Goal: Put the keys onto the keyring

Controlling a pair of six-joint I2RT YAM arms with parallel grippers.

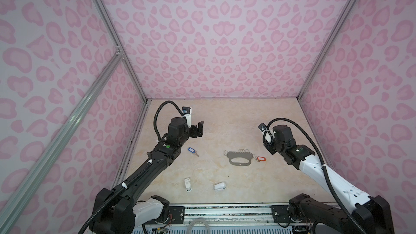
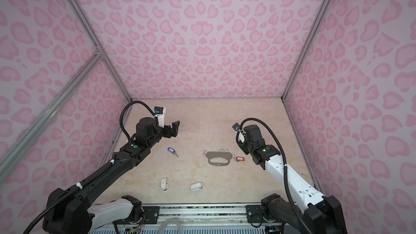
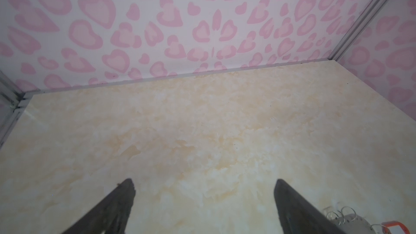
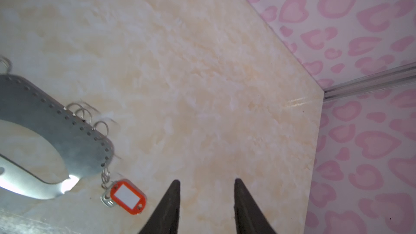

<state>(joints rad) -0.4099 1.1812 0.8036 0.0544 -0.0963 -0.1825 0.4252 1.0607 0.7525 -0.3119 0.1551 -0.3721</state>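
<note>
I count two keys: the blue-tagged key (image 1: 193,151) at the left and the orange-tagged key (image 1: 261,159) at the right. One keyring (image 1: 239,154) lies between them, its wire rings (image 1: 242,150) too small to count. Nearer are two white plastic objects, the left one (image 1: 188,184) and the right one (image 1: 220,186). There are two robot arms, the left arm (image 1: 155,160) and the right arm (image 1: 315,167).

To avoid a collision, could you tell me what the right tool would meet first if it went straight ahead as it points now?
Probably bare tabletop, then the pink wall; depth is unclear. The right tool points clear of the red-tagged key and keyring.
</note>
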